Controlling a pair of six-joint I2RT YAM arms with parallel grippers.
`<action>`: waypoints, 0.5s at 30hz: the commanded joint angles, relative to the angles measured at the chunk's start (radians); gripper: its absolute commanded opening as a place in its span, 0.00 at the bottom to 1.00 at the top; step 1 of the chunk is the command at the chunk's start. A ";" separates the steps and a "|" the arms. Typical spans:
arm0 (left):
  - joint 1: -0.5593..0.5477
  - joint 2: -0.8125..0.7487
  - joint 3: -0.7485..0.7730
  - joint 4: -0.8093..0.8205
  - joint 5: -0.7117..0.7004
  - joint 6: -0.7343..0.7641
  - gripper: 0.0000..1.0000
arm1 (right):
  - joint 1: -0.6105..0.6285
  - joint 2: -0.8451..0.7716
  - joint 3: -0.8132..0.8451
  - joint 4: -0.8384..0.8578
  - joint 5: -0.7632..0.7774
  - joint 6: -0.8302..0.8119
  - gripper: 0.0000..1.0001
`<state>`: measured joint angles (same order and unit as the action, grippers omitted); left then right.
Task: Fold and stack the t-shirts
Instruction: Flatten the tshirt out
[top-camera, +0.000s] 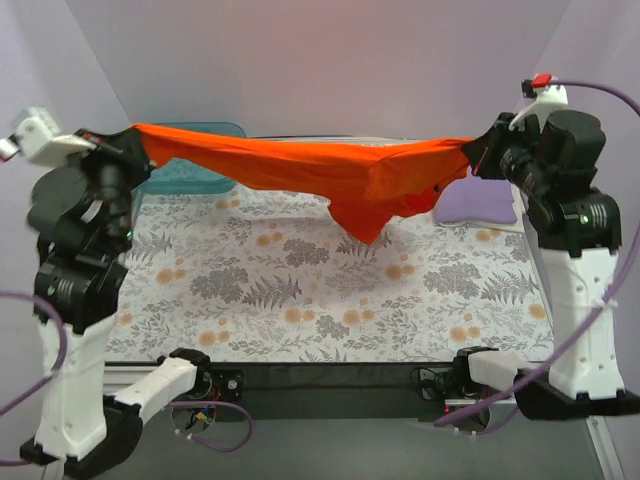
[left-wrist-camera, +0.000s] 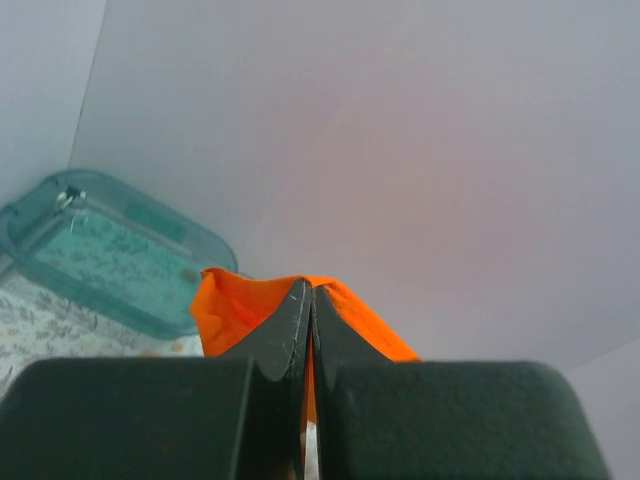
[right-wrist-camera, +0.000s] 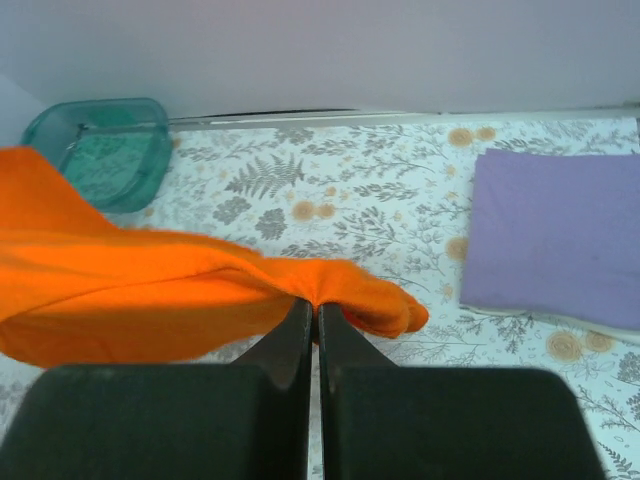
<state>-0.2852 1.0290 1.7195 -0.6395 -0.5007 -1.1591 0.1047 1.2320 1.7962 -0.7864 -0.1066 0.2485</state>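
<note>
Left gripper (left-wrist-camera: 308, 292) & right gripper (right-wrist-camera: 312, 306) each clamp an end of the orange t-shirt (top-camera: 330, 170), strung mid-air over the table (top-camera: 300, 300). Soft, light, sags mid-span (grab corners, not middle). Lavender t-shirt (right-wrist-camera: 560, 240) lies folded, rear right.

The left arm (top-camera: 80, 290) and right arm (top-camera: 580, 290) wear white shells over chunky black joints. From both trail purple cables (top-camera: 605, 88); a red tab (top-camera: 541, 79) caps the right wrist.

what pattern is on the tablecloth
The tablecloth has grey ferns and orange flowers on white; best in top external view.
</note>
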 joint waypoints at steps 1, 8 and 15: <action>0.004 -0.122 -0.005 0.043 -0.006 0.087 0.00 | 0.055 -0.158 -0.052 0.009 0.057 -0.054 0.01; 0.004 -0.179 0.100 -0.023 -0.012 0.134 0.00 | 0.081 -0.330 -0.019 0.016 0.136 -0.095 0.01; 0.006 -0.087 0.123 -0.022 -0.041 0.168 0.00 | 0.098 -0.238 0.031 0.026 0.131 -0.098 0.01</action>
<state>-0.2852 0.8570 1.8599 -0.6403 -0.5014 -1.0359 0.1986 0.9073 1.8362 -0.7891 -0.0235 0.1745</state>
